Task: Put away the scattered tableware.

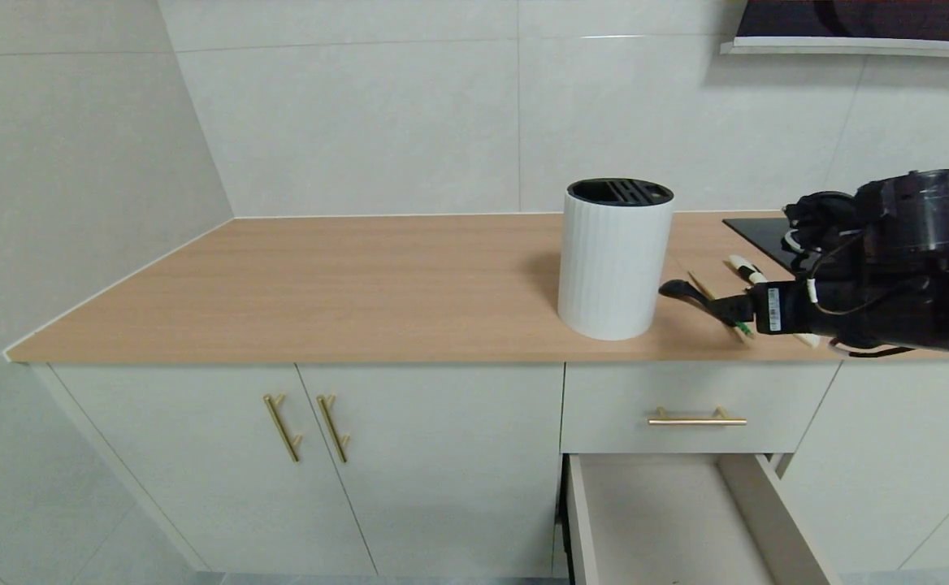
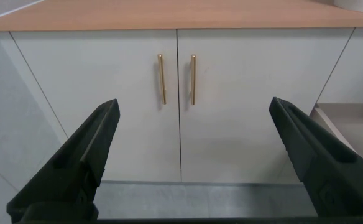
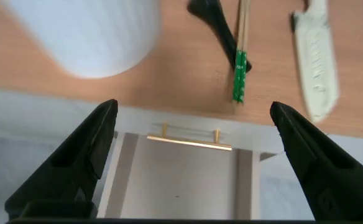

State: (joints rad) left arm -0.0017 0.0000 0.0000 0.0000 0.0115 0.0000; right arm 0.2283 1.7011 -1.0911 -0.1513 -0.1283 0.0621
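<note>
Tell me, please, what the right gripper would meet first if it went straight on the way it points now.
Most likely the near end of the chopsticks, or the front edge of the countertop beside it; both lie ahead of the open right gripper. Depth is unclear.

Right gripper (image 3: pixel 194 112) wide open above counter (image 3: pixel 169 81) edge; chopsticks (image 3: pixel 238 62) between black utensil (image 3: pixel 215 22) and white knife (image 3: pixel 316 56).

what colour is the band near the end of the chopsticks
Green, on the pale wooden chopsticks; it shows best in the right wrist view.
</note>
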